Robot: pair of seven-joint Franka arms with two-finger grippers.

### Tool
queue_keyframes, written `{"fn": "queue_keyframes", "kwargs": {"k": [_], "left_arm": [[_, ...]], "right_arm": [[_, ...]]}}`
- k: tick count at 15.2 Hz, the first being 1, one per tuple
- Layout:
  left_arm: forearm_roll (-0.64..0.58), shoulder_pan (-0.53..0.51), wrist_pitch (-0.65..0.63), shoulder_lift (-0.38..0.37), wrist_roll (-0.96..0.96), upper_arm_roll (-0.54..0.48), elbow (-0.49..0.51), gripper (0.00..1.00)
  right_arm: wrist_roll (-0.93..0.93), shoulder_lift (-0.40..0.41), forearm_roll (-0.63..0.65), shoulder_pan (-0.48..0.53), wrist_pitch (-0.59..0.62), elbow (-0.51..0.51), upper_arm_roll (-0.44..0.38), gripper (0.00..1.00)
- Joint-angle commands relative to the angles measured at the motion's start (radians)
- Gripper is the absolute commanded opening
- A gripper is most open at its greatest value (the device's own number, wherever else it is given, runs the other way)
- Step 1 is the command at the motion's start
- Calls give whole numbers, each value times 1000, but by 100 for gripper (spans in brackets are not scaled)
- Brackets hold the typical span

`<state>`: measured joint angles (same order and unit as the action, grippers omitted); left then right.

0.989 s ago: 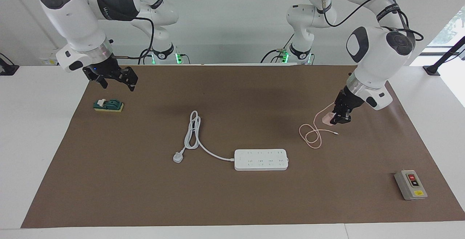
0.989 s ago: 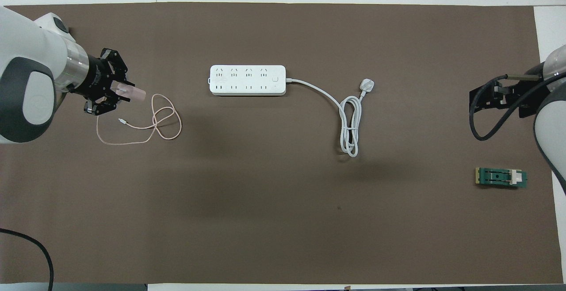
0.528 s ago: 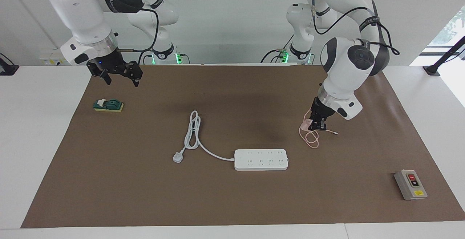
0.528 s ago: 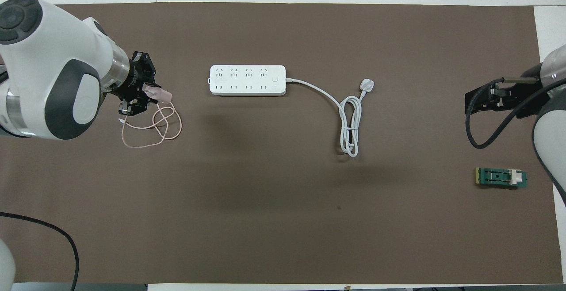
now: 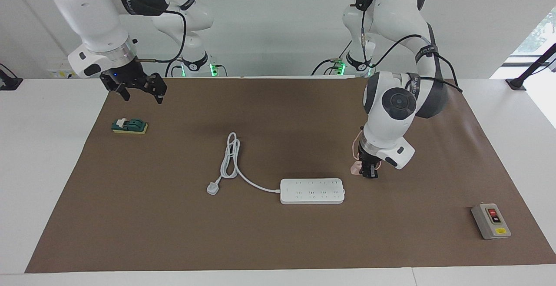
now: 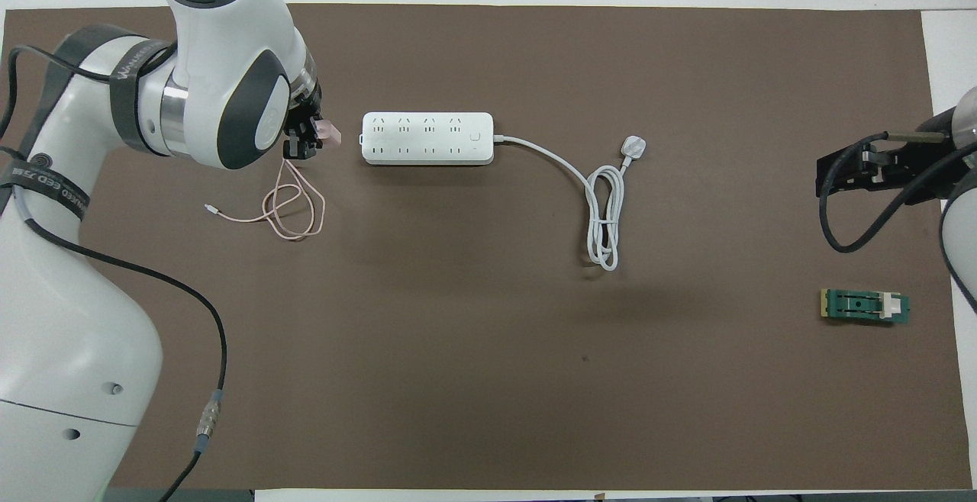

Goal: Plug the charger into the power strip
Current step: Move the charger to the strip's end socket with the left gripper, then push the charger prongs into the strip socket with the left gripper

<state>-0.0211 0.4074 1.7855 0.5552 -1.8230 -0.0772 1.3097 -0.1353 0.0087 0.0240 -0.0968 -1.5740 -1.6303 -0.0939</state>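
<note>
The pale pink charger is clamped in my left gripper, which is shut on it. It hangs low over the mat, just off the end of the white power strip that points toward the left arm's end of the table. Its thin pink cable trails down to a loose loop on the mat. My right gripper is open and holds nothing, raised over the mat at the right arm's end.
The strip's thick white cord lies coiled and ends in a white plug. A green switch block lies under the right gripper's area. A grey button box sits at the left arm's end.
My left arm has carried the charger across the mat toward the power strip, dragging the pink cable along. The right gripper rose a little and stayed open.
</note>
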Motion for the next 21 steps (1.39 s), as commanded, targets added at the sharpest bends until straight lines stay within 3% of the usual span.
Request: {"fn": "queue_keyframes", "kwargs": {"k": [1, 5, 21], "left_arm": [[-25, 25, -44, 70, -55, -18, -98, 0], [-25, 42, -20, 88, -56, -15, -109, 0], [-40, 103, 34, 78, -58, -16, -26, 0]], "right_arm": [[19, -6, -32, 25, 40, 10, -1, 100], [17, -3, -65, 123, 60, 21, 74, 100], [16, -15, -65, 123, 65, 13, 79, 100]]}}
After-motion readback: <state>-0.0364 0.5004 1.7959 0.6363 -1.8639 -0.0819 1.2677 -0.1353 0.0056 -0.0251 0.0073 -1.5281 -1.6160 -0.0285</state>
